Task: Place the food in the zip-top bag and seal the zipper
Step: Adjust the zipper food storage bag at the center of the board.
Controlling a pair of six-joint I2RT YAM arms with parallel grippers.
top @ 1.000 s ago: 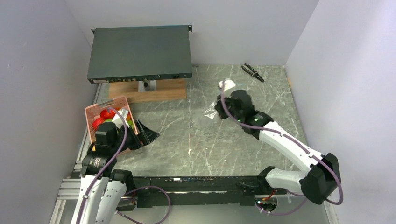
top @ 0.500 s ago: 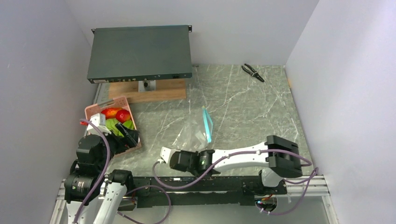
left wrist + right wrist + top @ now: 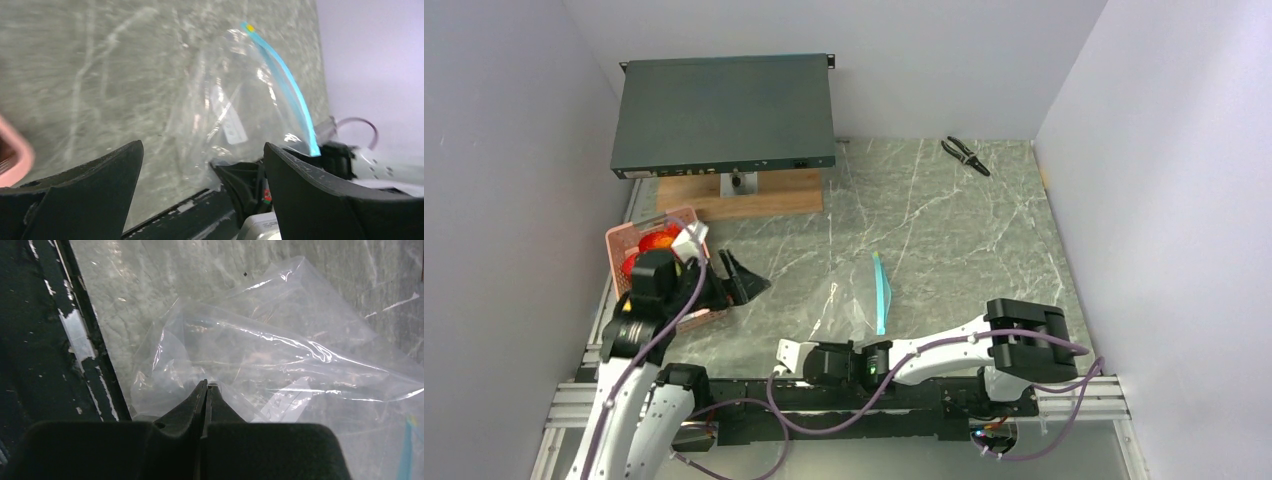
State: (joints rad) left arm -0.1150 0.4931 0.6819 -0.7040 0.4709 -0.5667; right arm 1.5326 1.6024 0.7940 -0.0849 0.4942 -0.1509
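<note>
The zip-top bag (image 3: 849,305) lies crumpled on the marble near the front edge, and it also fills the right wrist view as the bag (image 3: 280,355). Its teal zipper (image 3: 881,290) stands up along its right side, seen as the zipper (image 3: 285,85) in the left wrist view. My right gripper (image 3: 859,348) is low at the front rail, shut on the bag's near edge (image 3: 206,386). Red and orange food (image 3: 656,240) sits in the pink basket (image 3: 686,215), partly hidden by my left arm. My left gripper (image 3: 742,278) hangs open and empty just right of the basket, facing the bag (image 3: 202,145).
A dark flat metal unit (image 3: 724,110) rests on a wooden block (image 3: 774,195) at the back left. Black pliers (image 3: 965,155) lie at the back right. A black rail (image 3: 904,395) runs along the front edge; white walls close in on both sides.
My right arm has dragged the bag from the far middle of the table down to the front rail. My left gripper dipped over the basket, then swung back out to its right, still open.
</note>
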